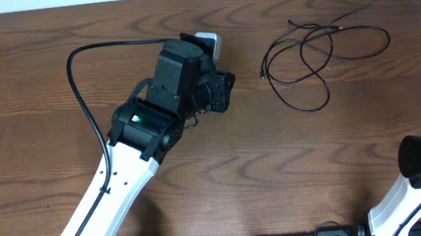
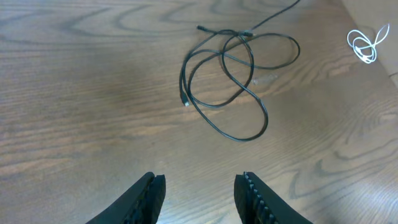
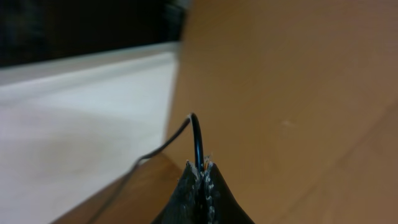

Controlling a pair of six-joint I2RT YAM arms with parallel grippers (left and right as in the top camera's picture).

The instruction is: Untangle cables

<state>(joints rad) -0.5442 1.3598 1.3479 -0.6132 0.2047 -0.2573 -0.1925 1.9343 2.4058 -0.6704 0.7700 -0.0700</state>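
While the right pincer (image 3: pixel 200 171) clamps a thin black cord (image 3: pixel 196 134), steer the half-open, empty left pincer (image 2: pixel 200 180) onto looped black cables (image 2: pixel 227 57) ahead.

overhead: top-down, far | L wrist: low, fwd; shares black cables (image 2: pixel 239 140) w/ overhead | R wrist: close-up

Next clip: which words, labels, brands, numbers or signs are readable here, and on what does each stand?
None can be read.
The left arm shows only a green light, no lettering.
The looped black cables, white cable and table carry no marks.
The right wrist view, with a black cable pinched in the right tool, is blurred.
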